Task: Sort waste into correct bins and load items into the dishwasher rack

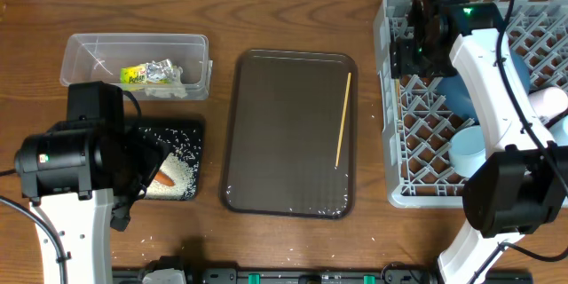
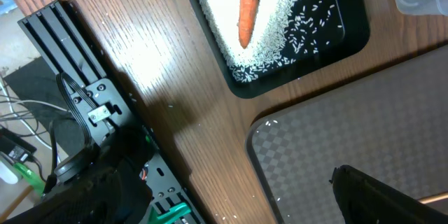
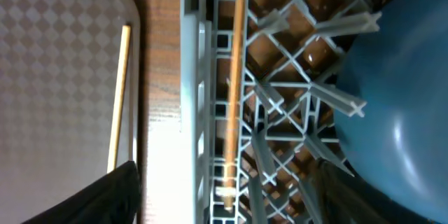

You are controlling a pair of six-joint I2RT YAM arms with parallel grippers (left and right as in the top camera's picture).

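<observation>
One chopstick [image 3: 234, 77] lies in the grey rack [image 1: 404, 142] along its left edge, between the spread fingers of my right gripper [image 3: 227, 203], which is open and not touching it. The other chopstick [image 1: 343, 120] lies on the brown tray [image 1: 284, 133]. The dark blue bowl [image 1: 461, 89], light blue cup [image 1: 468, 153] and white cup [image 1: 546, 102] sit in the rack. The carrot [image 2: 248, 7] and rice [image 2: 224, 28] lie in the black tray [image 2: 350, 28]. The snack wrapper [image 1: 146, 74] and tissue [image 1: 164, 90] lie in the clear tub [image 1: 89, 53]. My left gripper [image 2: 231, 203] is open and empty over the black tray's front edge.
Loose rice grains are scattered on the wood near the black tray [image 2: 171, 105] and on the brown tray's corner [image 2: 269, 122]. A black rail with cables [image 2: 77, 84] runs along the table's front edge. The small light blue bowl is not visible.
</observation>
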